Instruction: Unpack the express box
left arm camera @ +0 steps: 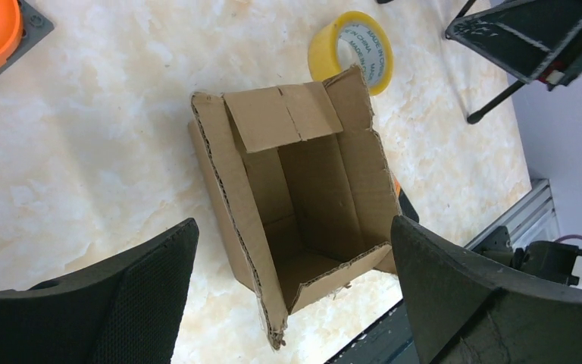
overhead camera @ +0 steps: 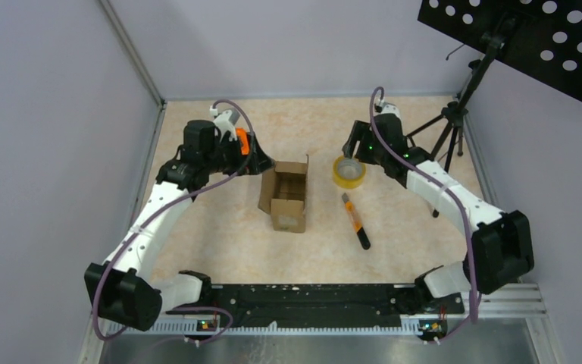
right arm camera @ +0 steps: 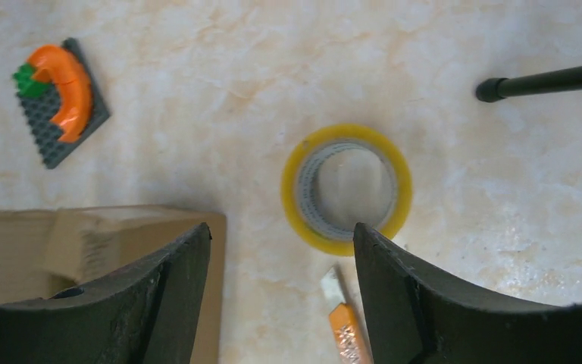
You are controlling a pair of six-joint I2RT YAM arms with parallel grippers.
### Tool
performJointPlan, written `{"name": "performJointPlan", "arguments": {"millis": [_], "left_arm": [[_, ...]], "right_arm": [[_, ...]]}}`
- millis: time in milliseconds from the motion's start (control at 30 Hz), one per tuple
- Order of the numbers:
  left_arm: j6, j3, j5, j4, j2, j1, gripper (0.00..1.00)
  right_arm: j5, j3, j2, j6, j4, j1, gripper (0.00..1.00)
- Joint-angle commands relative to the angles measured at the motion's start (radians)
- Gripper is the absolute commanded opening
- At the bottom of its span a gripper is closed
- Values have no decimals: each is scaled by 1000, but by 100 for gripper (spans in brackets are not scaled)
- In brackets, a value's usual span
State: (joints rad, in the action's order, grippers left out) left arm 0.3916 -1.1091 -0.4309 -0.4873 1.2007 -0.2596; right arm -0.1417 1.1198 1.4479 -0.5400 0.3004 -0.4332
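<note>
The express box (overhead camera: 284,196) is a small brown cardboard carton standing in the middle of the table with its flaps open. In the left wrist view the box (left arm camera: 303,197) is open towards the camera and I see only bare cardboard inside. My left gripper (overhead camera: 261,162) is open at the box's far left corner. Its fingers (left arm camera: 151,296) hover above that corner without touching it. My right gripper (overhead camera: 351,149) is open and empty, hovering over a yellow tape roll (overhead camera: 348,173) to the right of the box. The box's edge also shows in the right wrist view (right arm camera: 23,243).
An orange and black utility knife (overhead camera: 355,221) lies right of the box, also in the right wrist view (right arm camera: 345,326). The tape roll (right arm camera: 346,187) lies flat. An orange toy on a grey studded plate (right arm camera: 57,95) sits behind the box. A black tripod (overhead camera: 455,121) stands at the back right.
</note>
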Motion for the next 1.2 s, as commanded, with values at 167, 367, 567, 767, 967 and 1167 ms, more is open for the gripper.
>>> {"name": "performJointPlan", "arguments": {"millis": [167,367,567,767,967,1167], "left_arm": [[-83,13,18,36,-86,-9,98],[-82,36,34,47,-99,-8,98],[-82,49,46,50,-113,-8,98],[-98,52,49,46,-125,-8,98],[-99,49,49,47,-133,-9,98],[-103,52,57,46,-140,-9,98]], "right_arm": [[17,-57,-227,9,9,-68,68],[14,-83,-322,14,18,-68,69],[28,-84,-353,13,16,-68,70],[35,-84,-356,13,8,-68,70],[39,-86,-372,16,13,-68,70],[50,-84,-373,11,6,-68,70]]}}
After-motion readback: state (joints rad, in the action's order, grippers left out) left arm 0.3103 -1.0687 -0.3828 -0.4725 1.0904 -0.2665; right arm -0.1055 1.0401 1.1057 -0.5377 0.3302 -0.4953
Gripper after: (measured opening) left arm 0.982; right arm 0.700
